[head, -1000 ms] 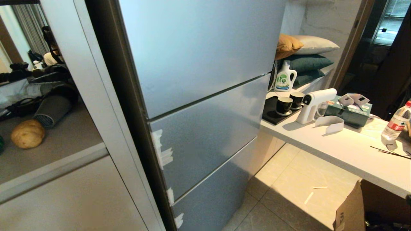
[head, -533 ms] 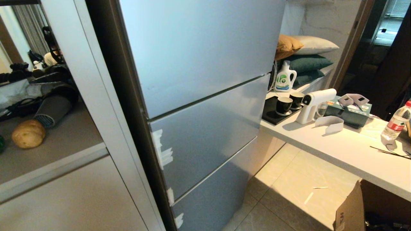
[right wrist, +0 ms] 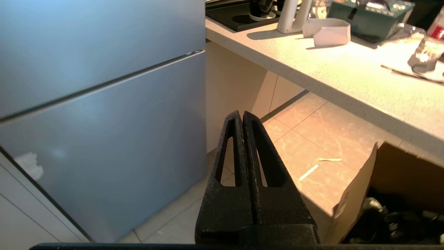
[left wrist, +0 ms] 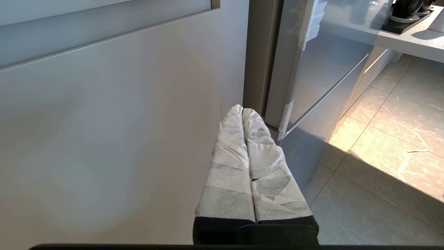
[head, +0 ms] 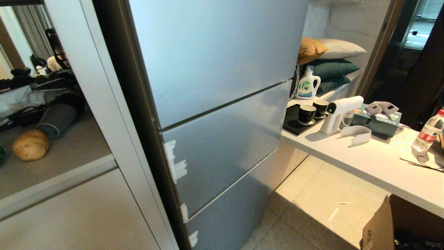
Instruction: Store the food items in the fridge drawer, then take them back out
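The tan-brown potato (head: 30,144) lies on a grey shelf at the far left of the head view. A sliver of the dark-green bell pepper (head: 1,155) shows at that view's left edge. The fridge drawer is hidden behind the shut silver-grey fridge doors (head: 222,69). Neither arm shows in the head view. My left gripper (left wrist: 241,110), its fingers wrapped in white tape, is shut and empty, low in front of a pale cabinet panel beside the fridge. My right gripper (right wrist: 241,114) is shut and empty, hanging over the tiled floor by the fridge's lower door.
A grey hair dryer (head: 57,118) lies behind the potato. Right of the fridge runs a white counter (head: 364,159) with cups, a white spray gun (head: 338,111), a detergent bottle and a water bottle (head: 428,133). A cardboard box (right wrist: 381,194) stands on the floor beneath it.
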Robot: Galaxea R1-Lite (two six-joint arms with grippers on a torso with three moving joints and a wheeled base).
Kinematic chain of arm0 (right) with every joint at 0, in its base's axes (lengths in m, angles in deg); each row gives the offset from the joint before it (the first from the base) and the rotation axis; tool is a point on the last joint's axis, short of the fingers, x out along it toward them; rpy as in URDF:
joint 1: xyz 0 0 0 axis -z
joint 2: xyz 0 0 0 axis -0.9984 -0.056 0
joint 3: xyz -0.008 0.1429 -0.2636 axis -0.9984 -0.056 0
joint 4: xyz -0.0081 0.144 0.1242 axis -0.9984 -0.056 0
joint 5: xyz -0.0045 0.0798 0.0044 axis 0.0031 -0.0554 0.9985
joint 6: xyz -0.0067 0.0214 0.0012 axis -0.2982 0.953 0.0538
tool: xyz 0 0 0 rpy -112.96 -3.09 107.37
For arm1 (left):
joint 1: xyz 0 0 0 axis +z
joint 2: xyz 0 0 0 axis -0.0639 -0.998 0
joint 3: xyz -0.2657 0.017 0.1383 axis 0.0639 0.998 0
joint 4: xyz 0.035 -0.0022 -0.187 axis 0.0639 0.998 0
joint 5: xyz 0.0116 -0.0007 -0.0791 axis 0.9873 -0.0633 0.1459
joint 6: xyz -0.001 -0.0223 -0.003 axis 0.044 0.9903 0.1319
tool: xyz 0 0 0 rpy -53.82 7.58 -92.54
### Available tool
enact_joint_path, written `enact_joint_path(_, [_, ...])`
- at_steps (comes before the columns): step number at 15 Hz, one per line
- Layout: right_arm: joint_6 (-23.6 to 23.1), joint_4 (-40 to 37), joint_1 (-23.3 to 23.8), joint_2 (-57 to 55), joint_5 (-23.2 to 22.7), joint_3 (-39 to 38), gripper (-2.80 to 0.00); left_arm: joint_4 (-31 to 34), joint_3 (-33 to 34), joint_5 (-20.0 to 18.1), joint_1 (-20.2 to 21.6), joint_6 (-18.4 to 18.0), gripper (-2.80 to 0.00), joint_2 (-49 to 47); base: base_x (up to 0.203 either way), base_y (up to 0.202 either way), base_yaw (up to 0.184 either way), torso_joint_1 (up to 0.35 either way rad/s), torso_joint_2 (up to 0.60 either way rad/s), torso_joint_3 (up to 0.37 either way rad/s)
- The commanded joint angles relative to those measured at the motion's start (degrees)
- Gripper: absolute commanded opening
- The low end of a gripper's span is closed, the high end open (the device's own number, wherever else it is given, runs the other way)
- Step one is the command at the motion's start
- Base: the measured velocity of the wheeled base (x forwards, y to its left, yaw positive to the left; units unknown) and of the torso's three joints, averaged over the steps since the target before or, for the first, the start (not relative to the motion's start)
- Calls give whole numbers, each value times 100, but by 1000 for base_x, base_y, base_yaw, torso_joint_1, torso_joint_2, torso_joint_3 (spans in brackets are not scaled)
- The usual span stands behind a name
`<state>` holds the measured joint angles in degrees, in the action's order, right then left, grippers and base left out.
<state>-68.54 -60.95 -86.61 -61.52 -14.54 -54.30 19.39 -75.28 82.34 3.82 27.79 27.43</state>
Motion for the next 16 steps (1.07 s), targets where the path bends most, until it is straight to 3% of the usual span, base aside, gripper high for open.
enact_joint_path(1, [75, -15, -1, 2, 22, -1, -280, -3, 62, 0, 2, 1, -280, 2, 0, 0, 0, 0, 0, 0])
enact_joint_path(16, [257, -6, -1, 2, 66, -1, -280, -3, 62, 0, 2, 1, -280, 2, 0, 0, 0, 0, 0, 0])
